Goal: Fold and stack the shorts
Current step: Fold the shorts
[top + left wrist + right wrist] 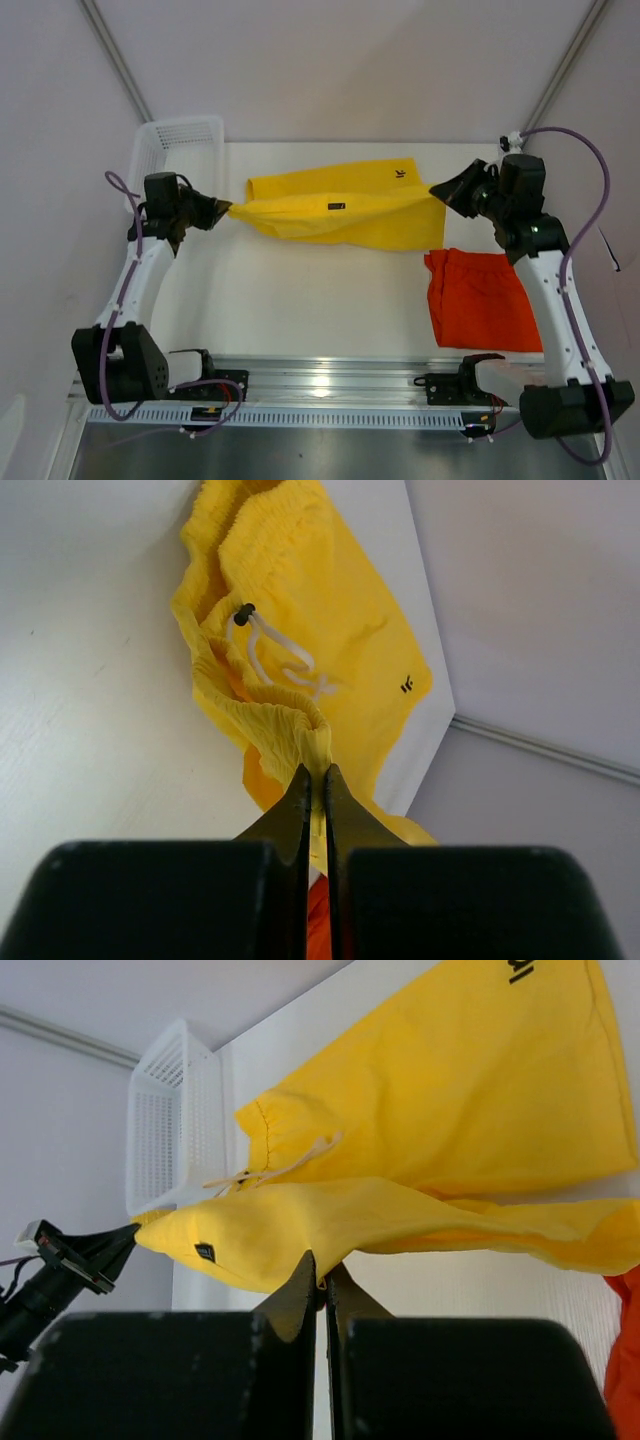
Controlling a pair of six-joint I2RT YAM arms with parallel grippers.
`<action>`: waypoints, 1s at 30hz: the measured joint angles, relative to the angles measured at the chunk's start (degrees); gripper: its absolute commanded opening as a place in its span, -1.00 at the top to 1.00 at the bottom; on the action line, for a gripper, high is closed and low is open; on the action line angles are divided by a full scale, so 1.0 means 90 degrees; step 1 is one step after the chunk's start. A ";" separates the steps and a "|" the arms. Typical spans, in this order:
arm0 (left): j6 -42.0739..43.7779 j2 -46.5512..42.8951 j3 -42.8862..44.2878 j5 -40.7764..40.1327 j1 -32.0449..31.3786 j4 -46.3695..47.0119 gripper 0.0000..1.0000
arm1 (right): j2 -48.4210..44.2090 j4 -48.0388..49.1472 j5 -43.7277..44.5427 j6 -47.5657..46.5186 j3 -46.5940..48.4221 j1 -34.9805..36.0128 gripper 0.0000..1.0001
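Observation:
The yellow shorts [340, 208] hang stretched between both arms above the back of the table, with a far layer resting on the surface. My left gripper [226, 211] is shut on the shorts' left end; the gathered waistband [270, 720] with its white drawstring [285, 660] shows just past the tips [316, 772]. My right gripper [436, 190] is shut on the right end, pinching a fabric edge [330, 1215] at the tips [322, 1265]. The orange-red shorts [480, 298] lie folded flat at the right, under the right arm.
A white mesh basket [178, 150] stands at the back left corner, beside the left arm. An aluminium rail [320, 385] with the arm bases runs along the near edge. Grey walls close in behind and at the sides.

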 measured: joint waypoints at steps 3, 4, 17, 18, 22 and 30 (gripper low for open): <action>0.0000 -0.0794 -0.0491 0.0095 -0.0007 -0.0080 1.00 | -0.0937 -0.0313 -0.0036 -0.0158 -0.0469 0.0000 1.00; 0.0000 -0.1035 -0.0624 0.0117 -0.0007 -0.0134 1.00 | -0.1197 -0.0474 -0.0044 -0.0199 -0.0595 0.0000 1.00; 0.0163 -0.3517 -0.1496 0.0080 -0.0010 -0.1353 1.00 | -0.2730 -0.2135 -0.0107 -0.0542 -0.0542 0.0022 1.00; 0.0170 -0.3495 -0.1496 0.0083 -0.0010 -0.1367 1.00 | -0.2645 -0.2171 -0.0119 -0.0571 -0.0430 0.0022 1.00; 0.0170 -0.3041 -0.1496 0.0109 -0.0007 -0.1409 1.00 | -0.1999 -0.2305 -0.0187 -0.0721 0.0165 0.0039 1.00; 0.0158 -0.1982 -0.1292 0.0087 0.0029 -0.1304 1.00 | -0.0121 -0.2174 -0.0420 -0.0979 0.1324 0.0039 1.00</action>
